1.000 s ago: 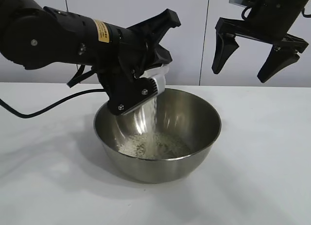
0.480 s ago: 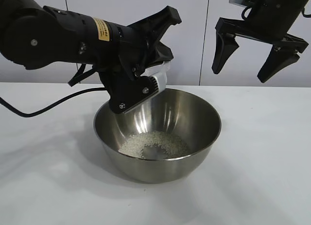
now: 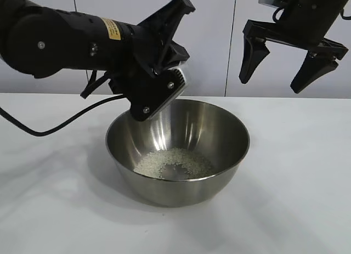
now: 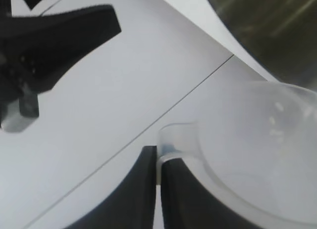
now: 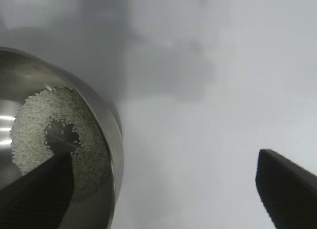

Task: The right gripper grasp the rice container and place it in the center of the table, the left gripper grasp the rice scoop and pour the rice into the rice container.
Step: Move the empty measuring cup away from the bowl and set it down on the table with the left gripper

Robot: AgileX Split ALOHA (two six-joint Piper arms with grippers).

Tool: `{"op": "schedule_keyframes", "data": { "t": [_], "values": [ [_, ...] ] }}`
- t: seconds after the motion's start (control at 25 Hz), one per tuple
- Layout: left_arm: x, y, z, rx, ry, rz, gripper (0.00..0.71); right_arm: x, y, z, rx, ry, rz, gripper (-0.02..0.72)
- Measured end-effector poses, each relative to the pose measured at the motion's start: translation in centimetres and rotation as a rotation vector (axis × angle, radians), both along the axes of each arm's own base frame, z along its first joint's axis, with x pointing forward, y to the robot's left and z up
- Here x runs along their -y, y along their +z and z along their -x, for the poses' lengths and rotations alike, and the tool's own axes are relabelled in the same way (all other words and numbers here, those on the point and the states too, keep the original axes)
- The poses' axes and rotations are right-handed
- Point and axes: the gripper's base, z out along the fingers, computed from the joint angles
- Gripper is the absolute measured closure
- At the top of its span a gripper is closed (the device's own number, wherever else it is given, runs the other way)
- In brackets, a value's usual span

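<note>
The rice container [image 3: 181,191], a shiny steel bowl, stands mid-table [image 3: 296,199] with the rice [image 3: 173,163] in a low ring on its bottom. My left gripper [image 3: 173,73] hangs tilted over the bowl's back-left rim, shut on the handle of the rice scoop [image 3: 180,81]. In the left wrist view its fingertips [image 4: 148,157] pinch the handle, and the clear rice scoop [image 4: 257,155] shows no grains. My right gripper [image 3: 272,84] hovers open high behind the bowl's right side, holding nothing. From the right wrist view the bowl rim [image 5: 111,130] and rice [image 5: 34,120] lie off to one side of that gripper [image 5: 163,194].
A black cable [image 3: 66,119] from the left arm loops down in the air above the table at the left. Grey wall panels close the back. Bare white tabletop lies in front of the bowl and to its right.
The stream of rice from the scoop has stopped. My left gripper has lifted and swung the scoop a little up from the bowl's rim. The right gripper has stayed put.
</note>
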Motion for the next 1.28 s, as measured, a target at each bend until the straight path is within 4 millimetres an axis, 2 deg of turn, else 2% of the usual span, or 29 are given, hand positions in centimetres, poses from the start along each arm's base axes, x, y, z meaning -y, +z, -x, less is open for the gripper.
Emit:
{"op": "schedule_keyframes", "data": {
  "t": [0.32, 0.64, 0.88, 1.12, 1.28],
  "values": [
    [-1.6, -0.5, 1.7, -0.165, 0.199, 0.59, 0.698, 0.0, 0.0, 0.0, 0.005, -0.001, 0.0, 0.01],
    [-0.3, -0.5, 4.1, -0.282, 0.284, 0.908, 0.698, 0.0, 0.0, -0.1, 0.012, -0.003, -0.001, 0.01],
    [-0.5, 0.1, 5.1, -0.381, 0.423, 1.196, 0.698, 0.0, 0.0, -0.1, 0.011, -0.004, -0.003, 0.01],
    [-3.2, 4.6, 6.4, -0.502, 0.445, 1.687, 0.698, 0.0, 0.0, -0.1, 0.01, -0.01, -0.006, 0.01],
    [-5.3, 6.5, 7.9, -0.546, 0.4, 1.872, 0.698, -0.1, 0.0, -0.1, 0.009, -0.017, -0.011, 0.01]
  ]
}}
